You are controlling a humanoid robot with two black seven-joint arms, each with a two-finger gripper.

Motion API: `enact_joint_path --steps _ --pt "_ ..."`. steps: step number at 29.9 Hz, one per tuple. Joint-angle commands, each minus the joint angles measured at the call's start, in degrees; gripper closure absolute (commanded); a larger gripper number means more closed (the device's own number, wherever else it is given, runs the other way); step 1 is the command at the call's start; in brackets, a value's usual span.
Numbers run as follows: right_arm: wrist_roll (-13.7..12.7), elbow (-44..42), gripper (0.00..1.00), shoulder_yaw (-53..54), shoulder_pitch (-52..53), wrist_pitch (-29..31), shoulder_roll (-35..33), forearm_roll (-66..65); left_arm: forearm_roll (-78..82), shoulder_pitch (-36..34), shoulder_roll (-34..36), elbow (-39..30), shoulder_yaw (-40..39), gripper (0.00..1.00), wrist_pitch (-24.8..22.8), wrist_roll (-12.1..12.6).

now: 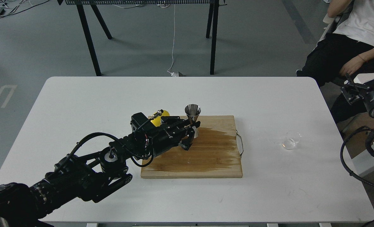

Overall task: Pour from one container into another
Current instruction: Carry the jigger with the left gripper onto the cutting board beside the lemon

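The glass cup [291, 140] stands upright on the bare worktop [111, 94] near its right edge, well apart from the wooden board [206, 157]. The steel jigger [193, 121] is held upright in the air above the board, gripped at its lower cone by the left pincer [191, 134]. A yellow lemon [156, 121] sits just behind that arm. The right pincer [352, 91] hangs beyond the worktop's right edge; it is fully open.

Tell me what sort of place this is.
Probably a robotics lab or test room: bare grey floor with loose white cable, plain white table, and a seated person watching beside the rig.
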Motion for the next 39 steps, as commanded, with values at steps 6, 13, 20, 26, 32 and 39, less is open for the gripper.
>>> enact_joint_path --steps 6,13,20,26,32,39 --pt "-0.1 -0.1 0.00 0.0 -0.2 0.0 0.0 -0.1 0.0 -1.3 -2.9 5.5 0.7 0.94 -0.8 0.6" --pt "0.1 -1.3 0.00 0.0 -0.7 0.0 0.4 -0.1 0.0 -0.8 -3.3 5.6 1.7 0.91 -0.8 0.6" --pt "0.2 -1.3 0.00 0.0 -0.7 0.0 0.4 -0.1 0.0 -0.6 -4.2 5.8 1.7 0.86 -0.8 0.6" --pt "0.2 -1.3 0.00 0.0 -1.1 0.0 0.4 0.0 0.0 -0.3 -4.4 5.7 1.8 0.73 -0.8 0.6" --pt "0.3 -1.3 0.00 0.2 -1.5 0.0 0.1 0.0 0.0 -0.7 -4.4 5.7 1.9 0.66 -0.8 0.6" --pt "0.3 -1.3 0.00 0.2 -1.6 0.0 0.1 0.0 0.0 -0.6 -4.5 5.7 1.9 0.62 -0.8 0.6"
